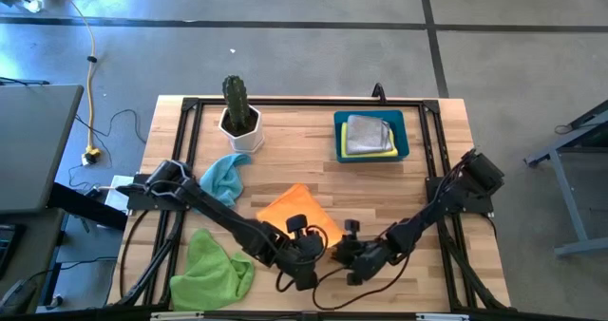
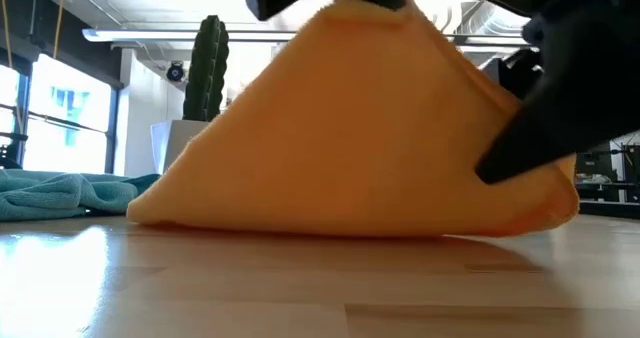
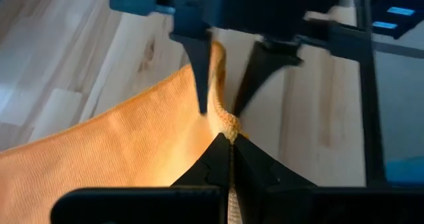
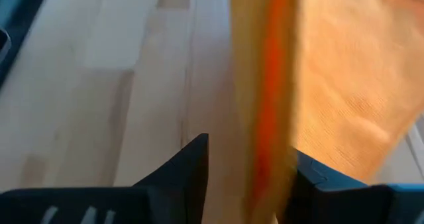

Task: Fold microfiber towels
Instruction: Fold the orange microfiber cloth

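An orange towel (image 1: 296, 210) lies near the table's front middle, with one part pulled up into a tent shape (image 2: 360, 118). My left gripper (image 1: 304, 256) is shut on its raised edge. My right gripper (image 1: 350, 256) is open right beside it, one finger on each side of the same raised edge (image 4: 265, 118). It also shows in the left wrist view (image 3: 220, 108). A lime green towel (image 1: 211, 264) lies crumpled at the front left, and a light blue one (image 1: 224, 175) behind it. A grey towel (image 1: 367, 131) on a yellow one (image 1: 389, 153) lies in the blue bin (image 1: 407, 136). My left gripper pinches the orange towel's hemmed edge (image 3: 227, 123) between its two fingers. That part is lifted off the table as the peak of the tent. The towel slopes down from it, and its lower border (image 2: 330, 228) rests on the table. Whether my right gripper touches the cloth, I cannot tell.
A cactus in a white pot (image 1: 237, 112) stands at the far left of the table. The blue bin stands at the far right. A black frame (image 1: 304, 103) runs around the tabletop. Bare wood (image 1: 399, 193) lies between the bin and the grippers.
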